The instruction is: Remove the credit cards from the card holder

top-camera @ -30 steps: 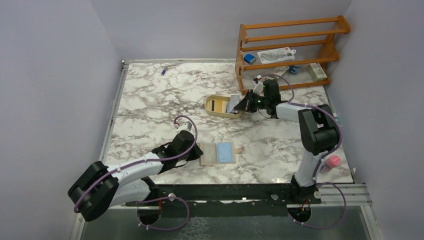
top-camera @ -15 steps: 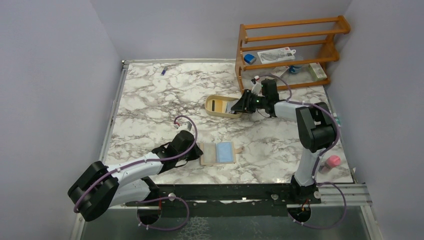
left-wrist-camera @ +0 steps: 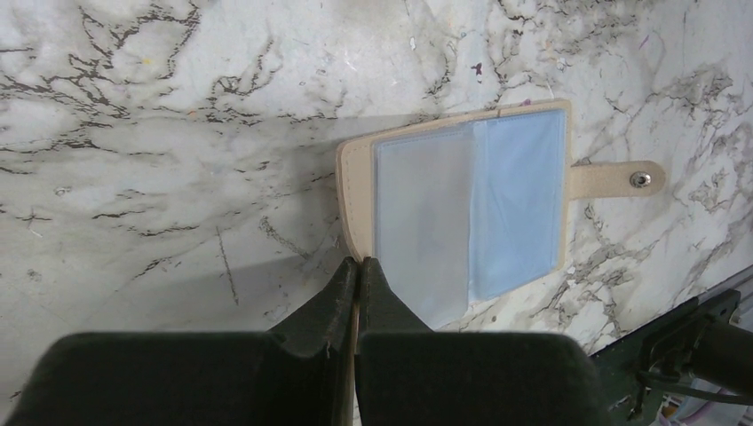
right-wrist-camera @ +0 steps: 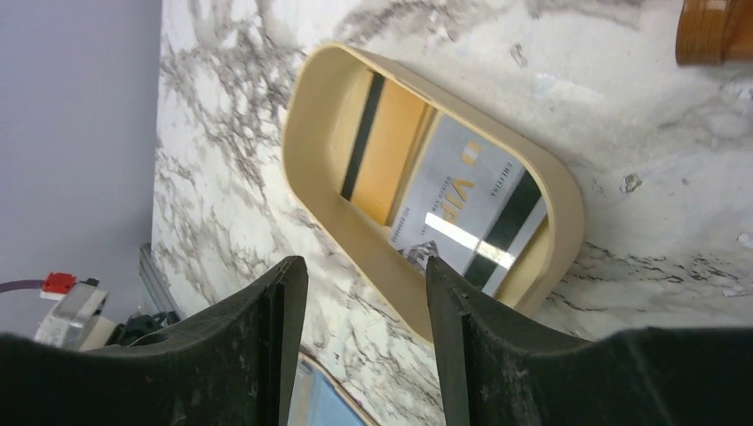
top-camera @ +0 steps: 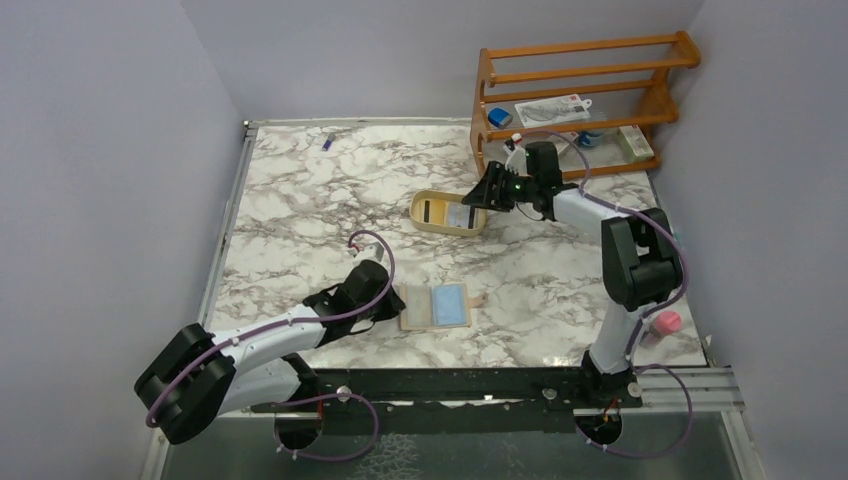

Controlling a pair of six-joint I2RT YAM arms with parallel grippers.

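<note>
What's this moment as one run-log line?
left jaws: shut on card holder; right jaws: open over tray; tray: yellow card, silver card; holder: empty

The credit cards look glossy plastic, card holder matt leather, table smooth marble.

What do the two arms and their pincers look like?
The left arm and right arm have white links, black joints and looping lavender cables. A red and white cable connector sits near the right wrist. The left pincer and right pincer have blocky black fingers.

left fingers pressed together, low; right fingers parted, reaching far forward.
</note>
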